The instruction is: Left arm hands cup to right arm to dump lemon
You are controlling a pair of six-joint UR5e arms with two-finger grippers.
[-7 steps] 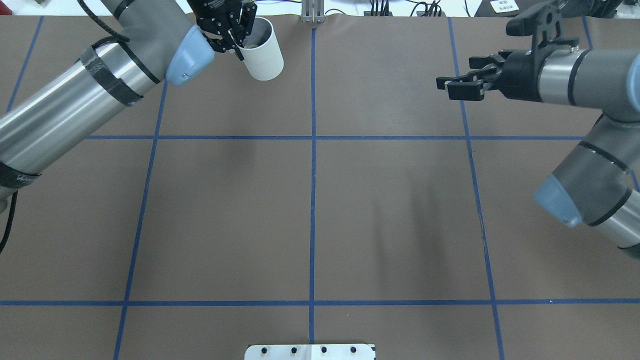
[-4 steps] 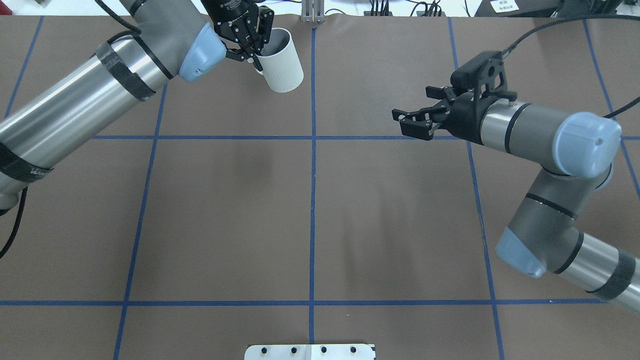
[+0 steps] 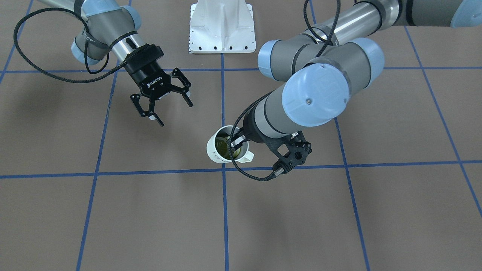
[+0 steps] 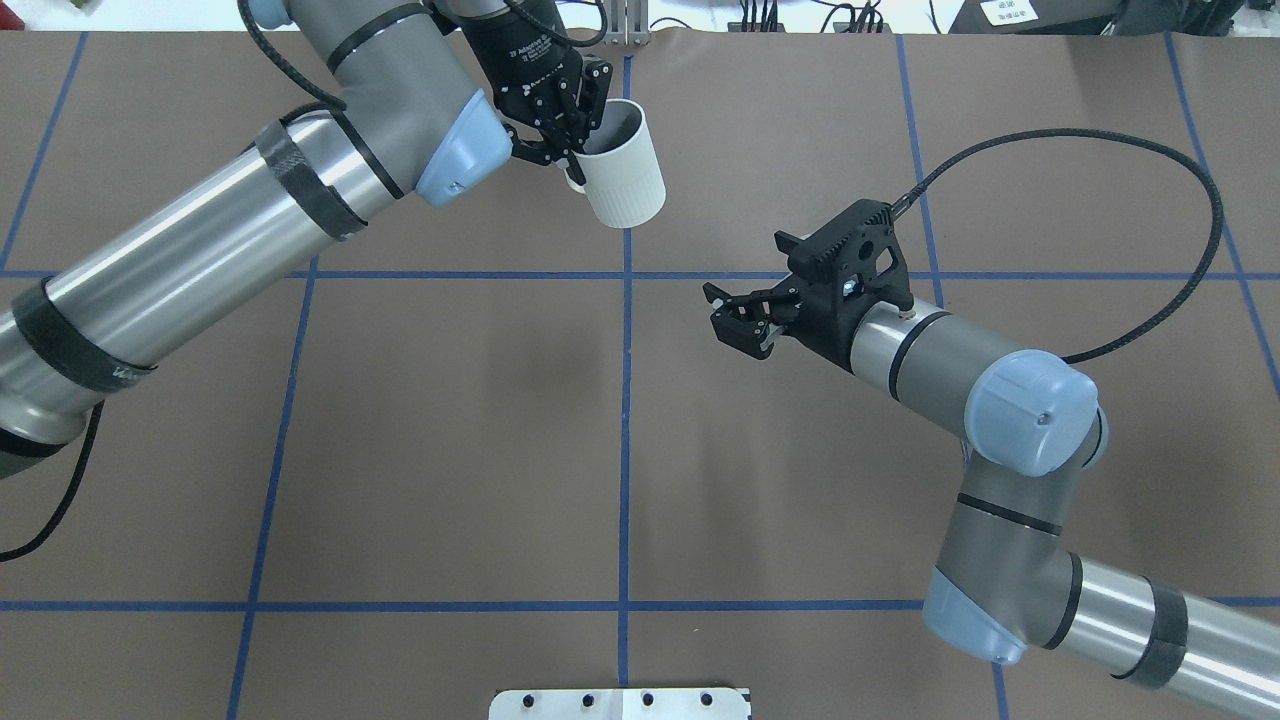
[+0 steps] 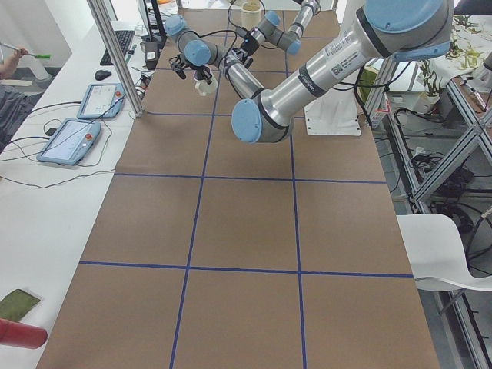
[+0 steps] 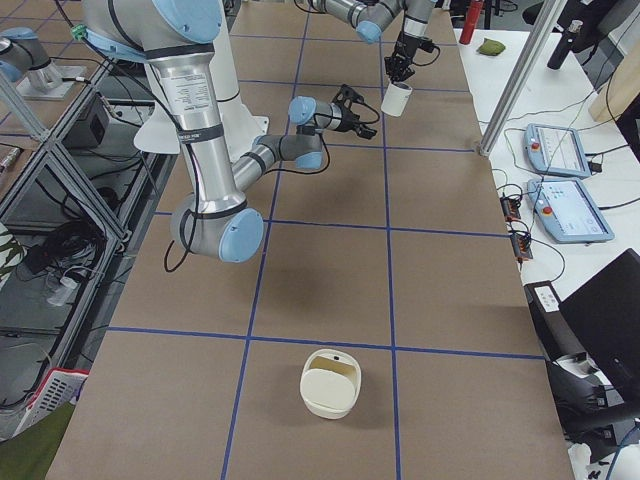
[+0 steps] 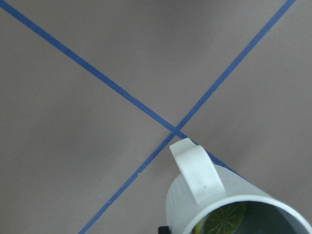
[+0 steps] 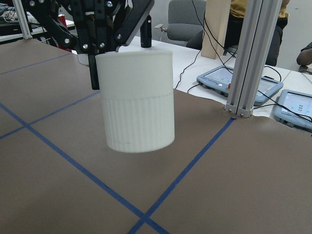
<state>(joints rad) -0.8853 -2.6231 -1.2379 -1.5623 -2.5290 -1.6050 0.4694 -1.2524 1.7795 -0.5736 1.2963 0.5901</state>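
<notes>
The white cup [image 4: 627, 175] hangs above the table near the far centre line, held by its rim. My left gripper [image 4: 578, 142] is shut on that rim beside the handle, with one finger inside the cup [image 3: 219, 150]. The lemon [image 3: 226, 149] is a yellow-green slice at the cup's bottom, also seen as the lemon [image 7: 225, 219] in the left wrist view. My right gripper [image 4: 737, 322] is open and empty, pointing at the cup from the right with a clear gap between them. The right wrist view shows the ribbed cup [image 8: 139, 102] straight ahead.
A white base plate [image 4: 620, 703] sits at the robot's edge of the table. A cream container [image 6: 330, 382] stands on the mat far off at the right end. An aluminium post [image 8: 246, 58] and tablets [image 6: 560, 150] lie beyond the far edge.
The left arm has carried the cup right and nearer the robot, towards the centre line. The right arm has swung left towards the cup, its gripper still open.
</notes>
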